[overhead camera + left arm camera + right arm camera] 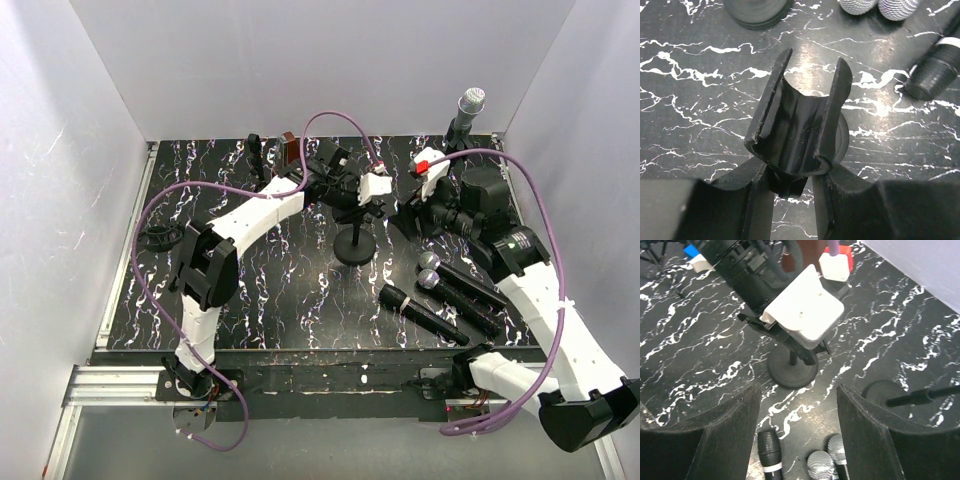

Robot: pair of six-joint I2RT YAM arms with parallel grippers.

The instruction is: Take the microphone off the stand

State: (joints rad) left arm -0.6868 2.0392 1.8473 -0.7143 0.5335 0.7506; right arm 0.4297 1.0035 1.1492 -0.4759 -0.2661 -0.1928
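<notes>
While L gripper point(792, 175) sits narrow on empty clip point(797, 125), R gripper point(797, 402) wide, a yank could tip stand point(354, 248).

You are seeing a black tabletop point(300, 300) streaked with white marble veining, black microphones point(458, 302) showing silver mesh heads, and a purple cable point(548, 228).

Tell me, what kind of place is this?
Probably a robot test booth: plain white walls box in a black marbled table, two robot arms are bolted at its edge, and microphones lie beside a stand.
</notes>
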